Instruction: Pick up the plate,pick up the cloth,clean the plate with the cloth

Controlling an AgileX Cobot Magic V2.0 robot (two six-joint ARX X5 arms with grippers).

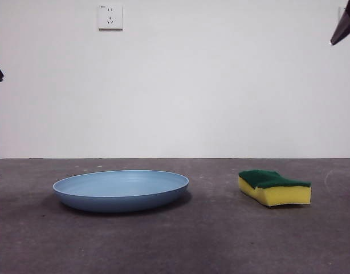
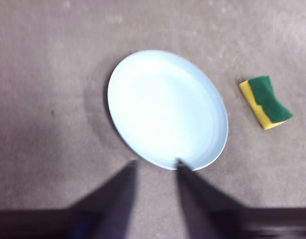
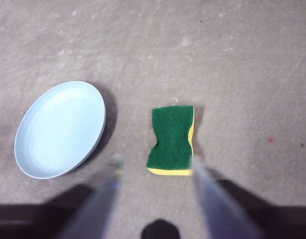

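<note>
Plate nearest, left on table; sponge right, well apart, green side up. Both untouched. Left gripper high and left of plate, jaws apart; right gripper high and right of sponge, jaws apart. Picking not begun; next: descend, straddle, close.

The shallow round plastic plate is plain light blue, the small wavy-edged foam sponge is yellow with a dark green top layer, the table is dull grey-brown, and the wall is white.

Plate and sponge rest apart on the table.
</note>
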